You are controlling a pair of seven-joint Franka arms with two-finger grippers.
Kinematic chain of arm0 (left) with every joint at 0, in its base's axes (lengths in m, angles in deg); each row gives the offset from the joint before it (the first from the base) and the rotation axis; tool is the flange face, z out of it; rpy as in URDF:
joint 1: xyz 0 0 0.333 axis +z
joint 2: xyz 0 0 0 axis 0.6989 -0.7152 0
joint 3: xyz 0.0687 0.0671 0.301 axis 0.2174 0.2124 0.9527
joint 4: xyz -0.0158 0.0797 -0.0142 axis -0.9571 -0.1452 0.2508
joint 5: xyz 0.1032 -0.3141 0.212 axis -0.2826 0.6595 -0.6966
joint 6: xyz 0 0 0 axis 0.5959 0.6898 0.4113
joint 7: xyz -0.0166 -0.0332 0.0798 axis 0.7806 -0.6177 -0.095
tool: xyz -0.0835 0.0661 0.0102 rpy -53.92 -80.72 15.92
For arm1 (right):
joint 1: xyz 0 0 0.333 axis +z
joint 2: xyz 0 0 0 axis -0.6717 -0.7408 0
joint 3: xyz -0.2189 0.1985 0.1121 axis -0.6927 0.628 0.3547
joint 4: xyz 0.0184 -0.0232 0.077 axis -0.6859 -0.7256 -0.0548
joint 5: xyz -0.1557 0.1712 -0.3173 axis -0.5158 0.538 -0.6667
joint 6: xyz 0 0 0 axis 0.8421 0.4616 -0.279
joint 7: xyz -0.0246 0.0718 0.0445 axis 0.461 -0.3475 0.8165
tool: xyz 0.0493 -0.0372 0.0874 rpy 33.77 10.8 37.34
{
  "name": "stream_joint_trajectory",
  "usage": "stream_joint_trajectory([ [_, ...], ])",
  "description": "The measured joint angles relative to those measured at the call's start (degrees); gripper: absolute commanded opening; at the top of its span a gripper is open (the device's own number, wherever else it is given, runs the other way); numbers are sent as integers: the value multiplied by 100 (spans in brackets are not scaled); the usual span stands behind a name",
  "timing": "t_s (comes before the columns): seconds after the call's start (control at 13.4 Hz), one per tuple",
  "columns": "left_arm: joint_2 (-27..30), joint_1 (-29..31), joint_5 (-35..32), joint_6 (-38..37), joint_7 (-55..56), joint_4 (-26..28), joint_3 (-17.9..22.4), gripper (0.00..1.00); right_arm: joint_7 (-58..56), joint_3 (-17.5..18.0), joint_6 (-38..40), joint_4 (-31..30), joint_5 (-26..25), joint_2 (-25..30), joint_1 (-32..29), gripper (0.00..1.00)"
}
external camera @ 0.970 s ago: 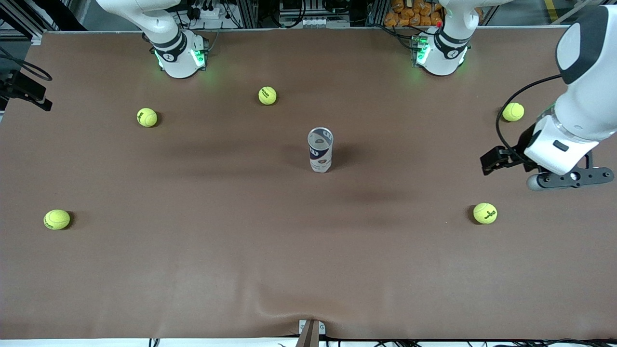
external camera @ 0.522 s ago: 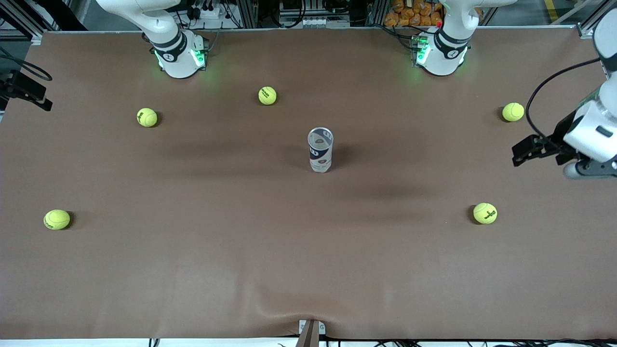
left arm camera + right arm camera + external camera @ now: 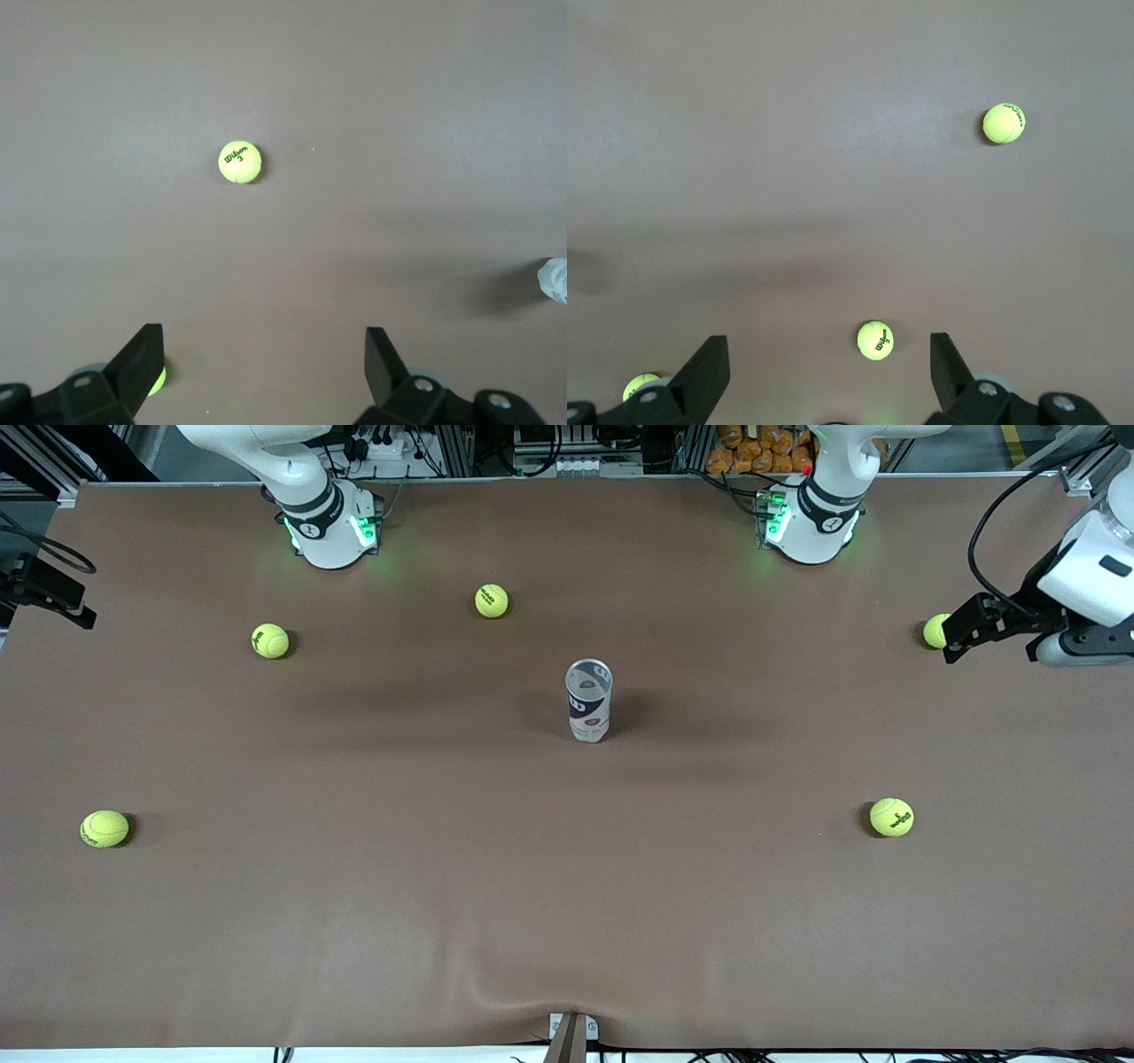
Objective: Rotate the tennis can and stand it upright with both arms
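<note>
Standing up straight in the middle of the brown table (image 3: 567,921) is the tennis can (image 3: 588,700). Its open round top shows, and its white and navy label has writing too small to read. Nothing touches it.

Five yellow-green tennis balls lie well apart from the can. One ball (image 3: 492,600) sits farther from the front camera, near the right arm's base (image 3: 330,527). Another ball (image 3: 270,640) lies toward the right arm's end of the table. A third ball (image 3: 104,828) lies nearer the camera at that same end. A fourth ball (image 3: 891,817) lies nearer the camera toward the left arm's end. The fifth ball (image 3: 934,631) is partly hidden by the left gripper.

The left gripper (image 3: 264,354) hangs high over the left arm's end of the table. Its two black fingers are spread wide with nothing between them. The left wrist view shows a ball (image 3: 239,162) with "Wilson 3" on it, another ball (image 3: 157,381) peeking out by one finger, and a bit of the can (image 3: 555,281) at the edge.

The right gripper (image 3: 830,359) can be seen only in part from the front. The right wrist view shows its fingers spread wide and empty, up over the table. Three balls show below it, and one ball (image 3: 875,340) reads "Wilson 3".
</note>
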Motion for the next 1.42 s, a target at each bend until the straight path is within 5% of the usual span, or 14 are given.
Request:
stream_joint_trajectory([
  [1.42, -122, 5, 166, 115, -400, -149, 844, 100, -46, 58, -46, 0, 3, 0, 51, 100],
])
